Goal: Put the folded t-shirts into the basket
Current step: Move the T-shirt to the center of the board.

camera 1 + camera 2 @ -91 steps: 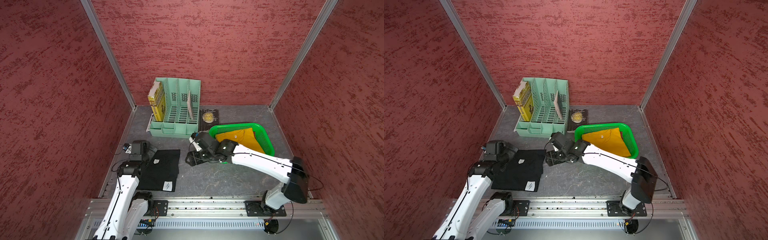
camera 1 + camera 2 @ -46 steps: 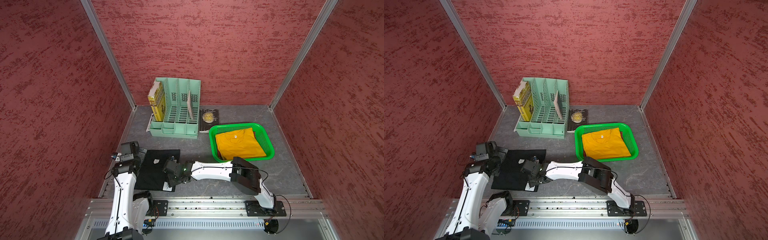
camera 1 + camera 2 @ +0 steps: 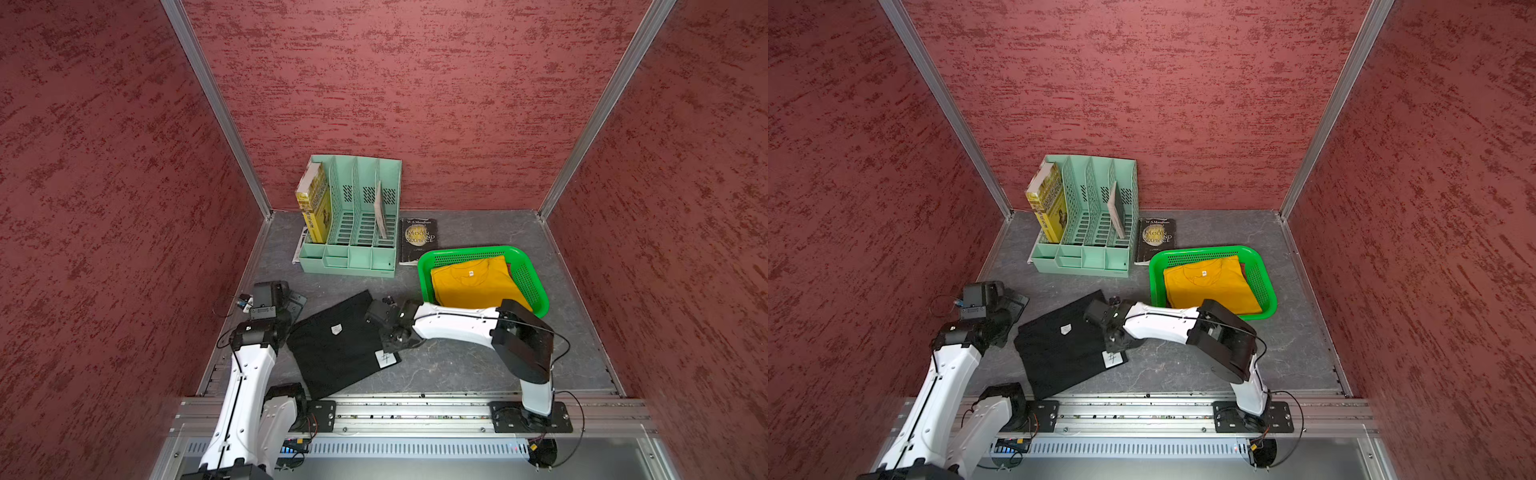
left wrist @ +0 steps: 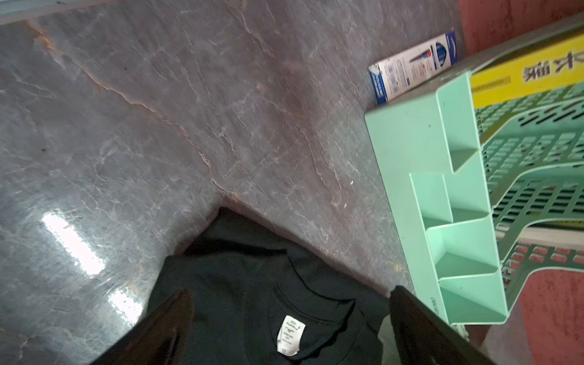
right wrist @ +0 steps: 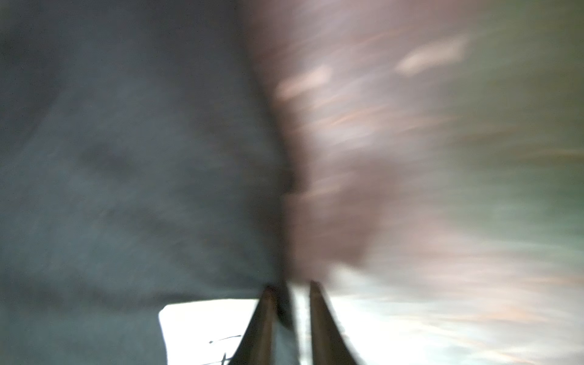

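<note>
Right gripper (image 3: pixel 394 338) is down at the patch corner of the black shirt (image 3: pixel 336 357), jaws close together. The wrist view is too blurred to tell whether cloth is caught. Left gripper (image 4: pixel 289 292) hangs spread wide over the collar end. The shirt lies flat and askew on the table. The green basket (image 3: pixel 469 250), holding the yellow shirt (image 3: pixel 473 286), sits just behind the right arm, the nearer one for the carry.
</note>
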Motion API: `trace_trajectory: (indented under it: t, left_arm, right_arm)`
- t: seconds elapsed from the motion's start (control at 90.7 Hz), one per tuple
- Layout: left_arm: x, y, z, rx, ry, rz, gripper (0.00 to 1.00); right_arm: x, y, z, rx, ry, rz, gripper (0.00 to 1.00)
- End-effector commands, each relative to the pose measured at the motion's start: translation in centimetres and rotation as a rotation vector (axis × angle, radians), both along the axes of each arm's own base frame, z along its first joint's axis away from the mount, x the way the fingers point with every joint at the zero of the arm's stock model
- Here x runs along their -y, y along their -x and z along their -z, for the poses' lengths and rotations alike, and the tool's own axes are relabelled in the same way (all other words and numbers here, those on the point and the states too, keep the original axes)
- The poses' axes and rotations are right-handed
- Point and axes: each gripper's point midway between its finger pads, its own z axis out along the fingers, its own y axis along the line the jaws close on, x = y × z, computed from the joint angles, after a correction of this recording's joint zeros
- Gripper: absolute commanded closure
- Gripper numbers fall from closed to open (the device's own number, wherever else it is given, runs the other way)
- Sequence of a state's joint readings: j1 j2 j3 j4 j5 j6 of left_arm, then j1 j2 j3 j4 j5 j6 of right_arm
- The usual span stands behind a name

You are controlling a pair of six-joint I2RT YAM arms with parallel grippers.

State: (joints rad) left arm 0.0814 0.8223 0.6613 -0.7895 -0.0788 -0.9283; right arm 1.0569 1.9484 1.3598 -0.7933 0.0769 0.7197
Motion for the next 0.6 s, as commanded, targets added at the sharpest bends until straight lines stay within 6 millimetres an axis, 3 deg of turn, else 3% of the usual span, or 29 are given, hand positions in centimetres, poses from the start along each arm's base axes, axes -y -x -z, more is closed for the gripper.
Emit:
trace_trajectory:
  t: [0.0,0.11,0.187,0.287,0.441,0.584]
  left_arm:
    - [0.9,-0.3,0.9,-0.020,-0.046,0.026,0.00]
    - [2.5,-0.7,2.5,-0.063,-0.068,0.085,0.00]
    - [2.4,-0.7,3.4,-0.113,-0.108,0.075,0.00]
    - [1.4,-0.9,5.0,-0.160,-0.095,0.010,0.00]
    - [-0.1,-1.4,7.2,-0.196,0.000,-0.064,0.00]
    - [-1.1,-2.7,6.4,-0.129,0.011,-0.050,0.00]
  right_arm:
    - [1.9,-0.8,-2.8,0.049,0.082,-0.091,0.69]
    - [1.2,-2.0,-6.0,0.101,0.060,-0.115,0.66]
    - [0.4,-3.0,-8.5,0.134,0.020,-0.094,0.61]
    - [-3.0,-2.9,-10.5,0.101,-0.125,-0.099,0.55]
    - [-8.1,-1.0,-9.7,-0.035,-0.298,-0.149,0.56]
    - [-12.6,4.4,-8.1,-0.219,-0.525,-0.272,0.59]
